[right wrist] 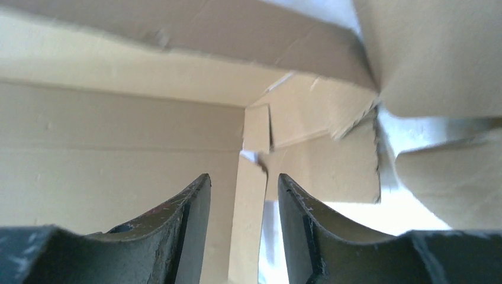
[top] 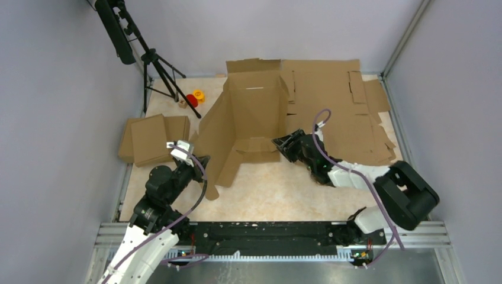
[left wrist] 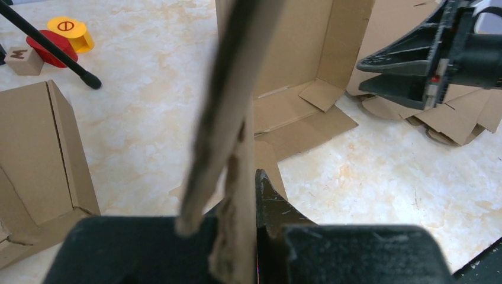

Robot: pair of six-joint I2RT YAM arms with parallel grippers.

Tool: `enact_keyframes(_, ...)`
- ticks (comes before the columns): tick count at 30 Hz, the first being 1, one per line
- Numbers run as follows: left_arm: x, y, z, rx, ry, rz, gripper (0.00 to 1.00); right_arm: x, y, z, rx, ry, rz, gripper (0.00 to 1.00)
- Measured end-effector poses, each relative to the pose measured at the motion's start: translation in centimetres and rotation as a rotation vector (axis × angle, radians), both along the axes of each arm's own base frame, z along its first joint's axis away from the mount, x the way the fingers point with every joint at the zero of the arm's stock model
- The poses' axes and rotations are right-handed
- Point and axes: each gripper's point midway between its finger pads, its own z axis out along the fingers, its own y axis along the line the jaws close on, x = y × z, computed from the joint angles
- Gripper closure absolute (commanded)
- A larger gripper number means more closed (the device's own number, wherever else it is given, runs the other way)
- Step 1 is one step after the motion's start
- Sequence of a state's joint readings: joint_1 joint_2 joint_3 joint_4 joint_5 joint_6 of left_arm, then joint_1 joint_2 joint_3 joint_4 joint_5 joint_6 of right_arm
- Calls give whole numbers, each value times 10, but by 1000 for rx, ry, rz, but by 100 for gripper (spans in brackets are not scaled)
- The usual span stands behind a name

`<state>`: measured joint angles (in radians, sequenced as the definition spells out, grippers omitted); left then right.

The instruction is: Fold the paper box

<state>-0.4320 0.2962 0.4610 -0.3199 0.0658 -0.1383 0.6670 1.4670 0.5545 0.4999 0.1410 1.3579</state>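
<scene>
Top external view: the paper box (top: 251, 115), a large brown corrugated cardboard piece with creased panels and slotted flaps, stands half-formed in the middle of the marbled table (top: 284, 189). Its back panel is upright, its floor lies flat, and its long left wall splays outward toward the arms. Just to its right lies a pile of flat brown slotted sheets (top: 349, 112). Smaller folded cardboard pieces (top: 148, 139) sit well apart on the left.

The left gripper (top: 200, 161) is clenched on the near edge of that splayed left wall. The left wrist view shows the cardboard edge pinched between its fingers, probably to steady the box and hold the wall where it can be swung up.

The right gripper (top: 279, 144) sits low at the box's front right corner. In the right wrist view its jaws stand parted, with a narrow flap edge in the gap and light on either side, so it grips nothing. That position suits tucking the corner flap inward. The walls are not yet locked, so much of the folding remains.
</scene>
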Motion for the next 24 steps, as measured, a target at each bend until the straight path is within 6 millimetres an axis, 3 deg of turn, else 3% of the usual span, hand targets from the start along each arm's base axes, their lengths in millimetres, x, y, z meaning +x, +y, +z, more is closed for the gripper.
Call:
enact_keyframes(3,0,0,0,3,-2,-1,99,-21,-1,16,-27,-53,59,50)
enact_keyframes(6,0,0,0,3,-2,-1,99,-36,-11,33,-81,-138,99,39)
enact_keyframes(8,0,0,0,5,-3,-1,99,-41,-22,46,-153,-218,112,30)
enact_keyframes(12,0,0,0,6,-3,-2,98,-41,-48,62,-361,-368,114,26)
enact_keyframes(14,0,0,0,6,-3,-2,98,-37,-58,56,-462,-393,123,27)
enact_keyframes(19,-1,0,0,10,-1,-7,98,-22,-73,16,-649,-350,181,27)
enact_keyframes(22,-3,0,1,17,5,-11,98,-9,-68,-3,-729,-324,235,27)
enact_keyframes(24,-4,1,2,26,7,-12,98,4,-57,-4,-753,-345,267,27)
